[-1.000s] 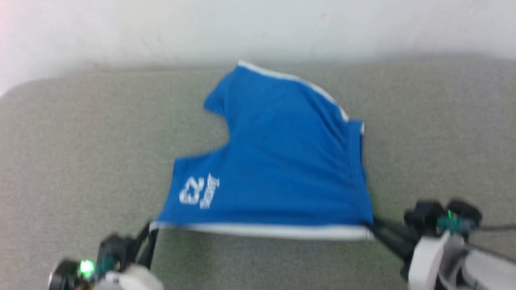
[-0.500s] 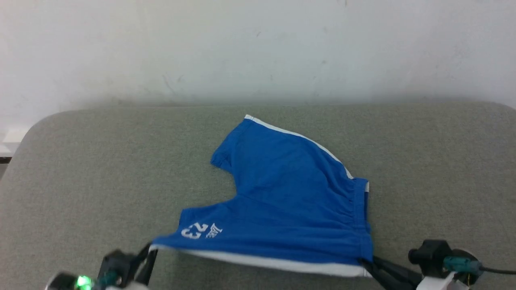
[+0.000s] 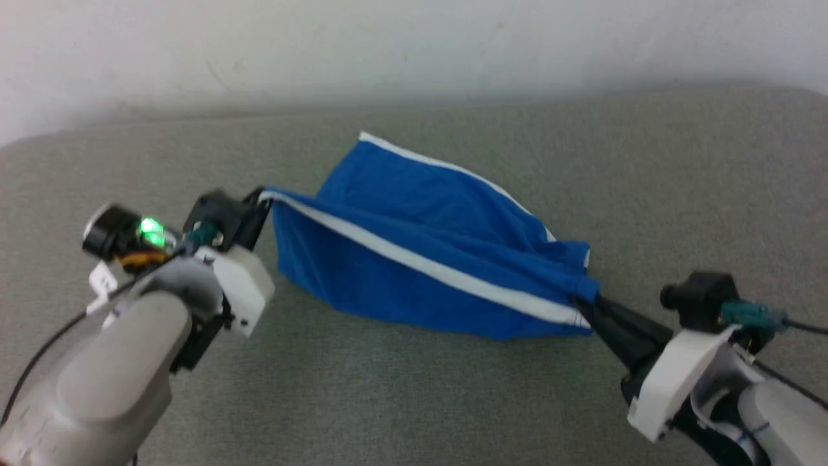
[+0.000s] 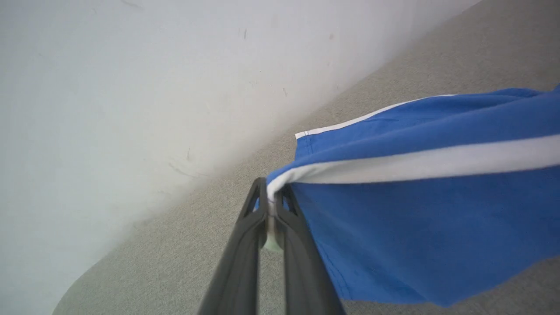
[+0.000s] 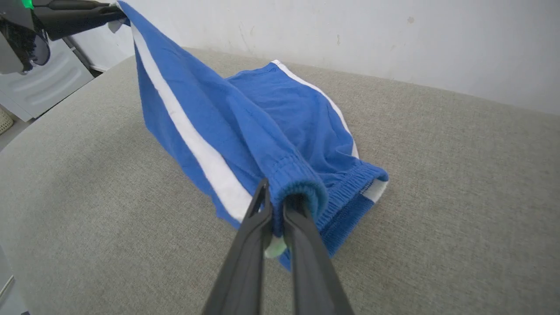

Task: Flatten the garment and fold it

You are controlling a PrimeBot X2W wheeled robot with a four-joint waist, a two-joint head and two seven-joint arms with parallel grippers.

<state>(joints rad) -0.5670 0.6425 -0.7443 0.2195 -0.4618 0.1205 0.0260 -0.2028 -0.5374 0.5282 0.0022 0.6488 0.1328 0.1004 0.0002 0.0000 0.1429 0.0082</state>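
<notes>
The royal-blue shorts lie partly lifted on the grey cushion, a white trim band stretched between both grippers. My left gripper is shut on the hem corner, raised above the cushion; the left wrist view has its fingers pinching the white band of the shorts. My right gripper is shut on the elastic waistband corner, also raised above the cushion, and it clamps the same corner in the right wrist view. The shorts are folding over themselves. The "23" print is hidden.
A pale wall runs behind the cushion's far edge. In the right wrist view a grey cabinet or panel stands off the cushion's left end. Bare cushion spreads on all sides of the shorts.
My left gripper has lifted the hem corner up and away from me, carrying the near edge over the shorts, and the "23" print has turned out of sight. The head camera also shifted.
</notes>
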